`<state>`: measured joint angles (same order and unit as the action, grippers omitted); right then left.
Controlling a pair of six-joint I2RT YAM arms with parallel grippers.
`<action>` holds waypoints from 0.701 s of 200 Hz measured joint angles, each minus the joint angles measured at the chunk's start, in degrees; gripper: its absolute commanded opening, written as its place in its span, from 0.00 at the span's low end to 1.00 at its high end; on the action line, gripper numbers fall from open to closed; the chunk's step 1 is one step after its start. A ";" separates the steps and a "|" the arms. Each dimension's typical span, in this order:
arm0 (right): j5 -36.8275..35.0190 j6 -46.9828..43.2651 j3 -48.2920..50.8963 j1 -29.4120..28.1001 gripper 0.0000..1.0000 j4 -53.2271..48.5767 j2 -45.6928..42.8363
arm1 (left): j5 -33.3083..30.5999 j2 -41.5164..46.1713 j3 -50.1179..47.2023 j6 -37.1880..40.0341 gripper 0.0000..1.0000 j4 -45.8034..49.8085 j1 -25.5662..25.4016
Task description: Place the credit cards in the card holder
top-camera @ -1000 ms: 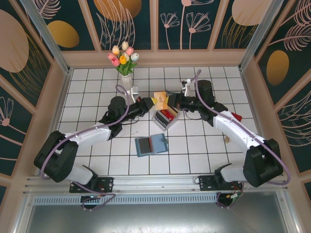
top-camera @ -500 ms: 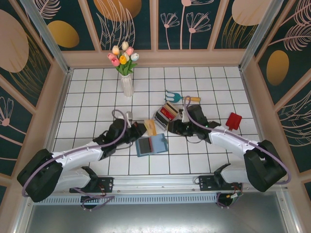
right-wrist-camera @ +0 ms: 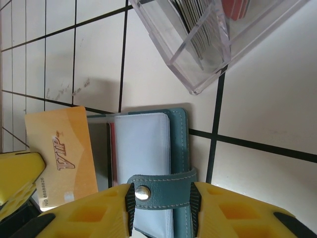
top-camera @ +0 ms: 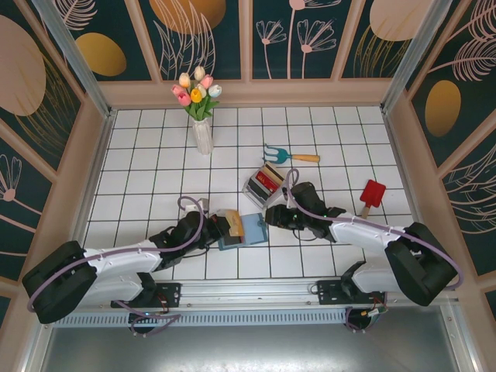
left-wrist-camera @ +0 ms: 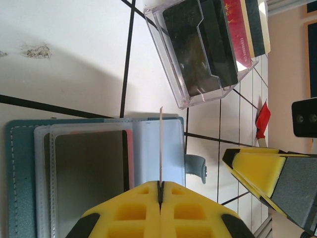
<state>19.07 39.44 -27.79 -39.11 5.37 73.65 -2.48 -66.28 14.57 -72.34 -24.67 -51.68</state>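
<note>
Two yellow-padded grippers meet over the open teal card holder, which lies flat on the white tiled table, just in front of a clear plastic tray that holds further dark, red and pale yellow cards. We see the left gripper clenched on a gold VIP card (edge-on in its own wrist view, a thin pale line rising from between the pads), held over the left part of the holder, above its grey-blue inner pockets. The right gripper sits at the holder's right edge, its jaws partly parted above the teal snap strap. The strap is still clear of both pads. Farther right a small red shovel lies on the tiles, well apart from the holder.
</note>
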 measured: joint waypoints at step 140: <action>2.03 0.37 0.81 -1.20 0.17 4.02 8.68 | 3.74 -11.85 0.07 -0.87 0.06 -8.37 -0.28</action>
<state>21.10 39.81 -26.98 -40.32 9.39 82.32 1.26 -78.13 14.63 -73.21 -33.04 -51.96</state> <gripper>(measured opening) 0.176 0.061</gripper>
